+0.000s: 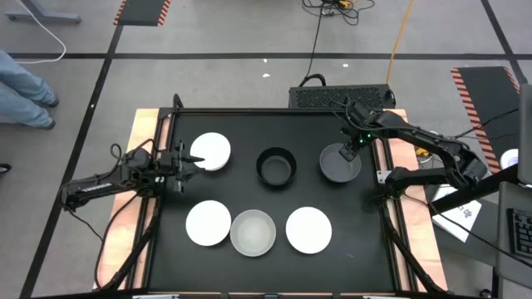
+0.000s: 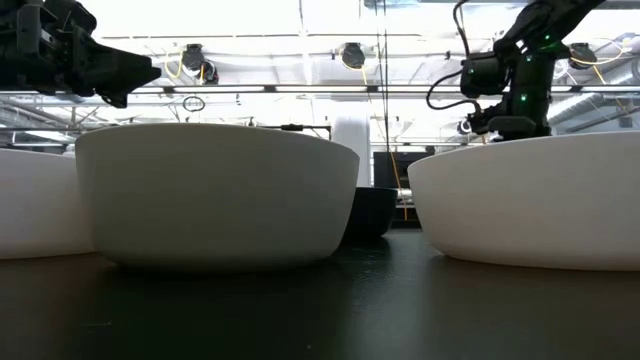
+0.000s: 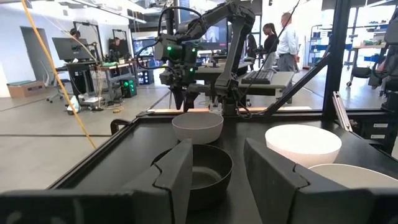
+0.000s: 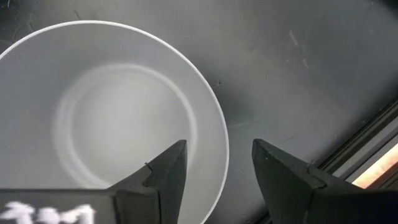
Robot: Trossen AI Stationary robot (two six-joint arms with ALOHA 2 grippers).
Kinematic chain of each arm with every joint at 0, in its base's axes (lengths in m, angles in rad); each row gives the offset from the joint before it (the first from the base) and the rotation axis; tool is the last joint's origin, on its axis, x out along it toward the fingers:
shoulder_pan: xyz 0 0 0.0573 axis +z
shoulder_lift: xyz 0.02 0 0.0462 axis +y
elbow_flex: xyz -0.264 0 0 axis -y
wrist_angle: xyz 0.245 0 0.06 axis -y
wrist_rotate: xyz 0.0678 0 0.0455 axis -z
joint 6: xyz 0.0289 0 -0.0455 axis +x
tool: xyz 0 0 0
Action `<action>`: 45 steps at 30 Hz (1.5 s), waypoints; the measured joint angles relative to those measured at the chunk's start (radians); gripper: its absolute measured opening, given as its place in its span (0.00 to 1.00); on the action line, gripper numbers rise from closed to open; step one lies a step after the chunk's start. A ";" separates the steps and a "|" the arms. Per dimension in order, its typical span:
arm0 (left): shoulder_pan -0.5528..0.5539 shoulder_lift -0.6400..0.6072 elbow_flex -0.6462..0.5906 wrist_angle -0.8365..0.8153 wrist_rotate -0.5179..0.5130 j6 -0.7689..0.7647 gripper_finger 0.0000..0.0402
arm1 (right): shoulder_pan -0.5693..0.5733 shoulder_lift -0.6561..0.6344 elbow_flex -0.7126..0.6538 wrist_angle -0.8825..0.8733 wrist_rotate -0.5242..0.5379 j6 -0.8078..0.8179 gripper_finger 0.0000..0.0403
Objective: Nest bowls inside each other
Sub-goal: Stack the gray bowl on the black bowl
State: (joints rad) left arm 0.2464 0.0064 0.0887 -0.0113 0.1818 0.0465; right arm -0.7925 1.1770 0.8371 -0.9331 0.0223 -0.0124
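Six bowls stand upright on their bases on the black table top. In the far row are a white bowl, a black bowl and a dark grey bowl. The near row holds a white bowl, a pale translucent bowl and another white bowl. My left gripper is open, raised beside the far white bowl's left side. My right gripper is open above the dark grey bowl's far right rim, one finger over the inside and one outside.
A raised frame borders the black top on all sides, and wooden strips lie outside it. A black box with cables sits beyond the far edge. Free top lies between the two rows of bowls. People stand in the room far behind.
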 joint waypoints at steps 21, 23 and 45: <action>0.000 0.000 0.000 -0.014 0.000 0.001 0.37 | 0.000 0.000 -0.079 0.076 -0.051 0.019 0.47; 0.000 0.000 0.000 -0.014 0.000 0.000 0.37 | 0.000 0.000 -0.088 0.084 -0.051 0.023 0.47; 0.000 0.000 0.000 -0.014 0.000 0.001 0.37 | 0.000 0.085 -0.092 0.116 -0.050 0.027 0.47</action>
State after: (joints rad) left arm 0.2465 0.0066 0.0890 -0.0254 0.1819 0.0471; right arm -0.7929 1.2617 0.7456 -0.8171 -0.0280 0.0142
